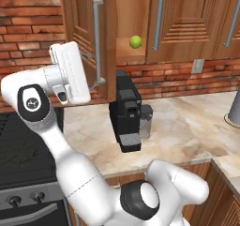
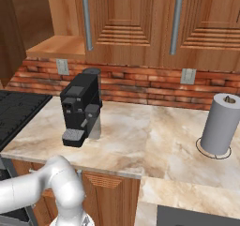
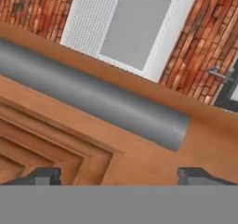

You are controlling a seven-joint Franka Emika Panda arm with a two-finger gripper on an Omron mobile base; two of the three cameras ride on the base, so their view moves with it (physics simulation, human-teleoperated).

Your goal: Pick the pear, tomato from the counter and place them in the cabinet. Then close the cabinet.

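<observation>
The pear [image 1: 135, 41] sits on the wooden shelf [image 1: 131, 50] inside the cabinet [image 1: 187, 28], whose left door [image 1: 84, 28] stands swung out. The claw [image 3: 119, 175], fingers spread wide and gripping nothing, faces that door's panel right beside its silver bar handle [image 3: 93, 100]. Below the cabinet, a black coffee machine [image 1: 127, 111] stands on the tabletop [image 1: 187, 126].
</observation>
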